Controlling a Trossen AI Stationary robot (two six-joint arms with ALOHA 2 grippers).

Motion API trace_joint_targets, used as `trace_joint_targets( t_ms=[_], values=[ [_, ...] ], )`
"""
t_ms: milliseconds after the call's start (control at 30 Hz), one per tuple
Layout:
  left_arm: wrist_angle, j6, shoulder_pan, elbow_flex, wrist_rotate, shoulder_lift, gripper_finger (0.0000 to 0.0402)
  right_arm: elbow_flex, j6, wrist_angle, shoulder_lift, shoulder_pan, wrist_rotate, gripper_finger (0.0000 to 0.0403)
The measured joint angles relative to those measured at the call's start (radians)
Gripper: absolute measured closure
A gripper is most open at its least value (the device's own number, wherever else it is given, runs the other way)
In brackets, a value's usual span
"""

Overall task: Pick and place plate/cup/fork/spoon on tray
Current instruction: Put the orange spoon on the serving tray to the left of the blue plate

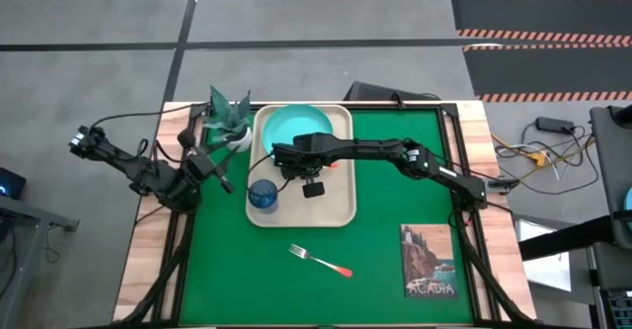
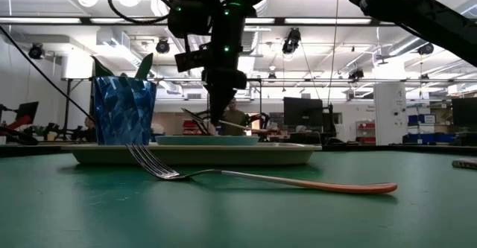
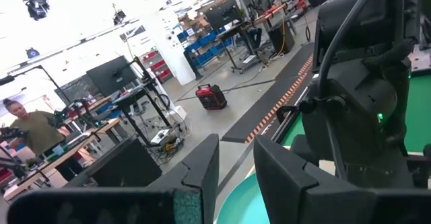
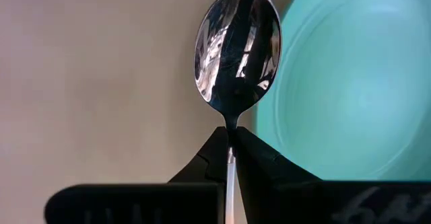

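Note:
The beige tray [image 1: 336,205] lies on the green mat, with the teal plate [image 1: 296,126] on its far half and the blue cup [image 1: 263,195] upright at its near left corner. My right gripper [image 1: 286,159] reaches over the tray and points steeply down, shut on the spoon [image 4: 237,46]. The spoon's bowl sticks out past the fingertips, over the tray floor beside the plate's rim [image 4: 350,83]. The fork [image 1: 321,260] lies flat on the mat in front of the tray. My left gripper [image 3: 236,177] waits open at the tray's left side with nothing between its fingers. My right gripper pinches the spoon's thin neck [image 4: 231,140], just behind the bowl, between its two fingertips. The fingers come from above, slanting down, and cross the spoon, which lies much flatter. The handle runs back between them, its red end sticking out to the right of the gripper. Whether the bowl touches the tray, I cannot tell.
A white pot with a green plant [image 1: 229,120] stands at the tray's far left corner, close to my left arm. A picture card [image 1: 430,260] lies on the mat at the near right. Bare mat shows around the fork.

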Motion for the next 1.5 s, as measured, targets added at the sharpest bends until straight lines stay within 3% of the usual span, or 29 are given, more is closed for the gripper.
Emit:
trace_joint_targets(
  t_ms=[700, 933, 1500],
  values=[
    [0.0, 0.0, 0.0, 0.0, 0.0, 0.004, 0.0322, -0.002, -0.057, 0.063, 0.013, -0.005, -0.002, 0.0394],
    [0.0, 0.0, 0.0, 0.0, 0.0, 0.018, 0.0322, -0.003, -0.07, 0.056, 0.052, -0.007, -0.046, 0.0394],
    [0.0, 0.001, 0.0, 0.0, 0.0, 0.023, 0.0322, -0.003, -0.019, 0.056, 0.068, -0.03, -0.053, 0.0394]
  ],
)
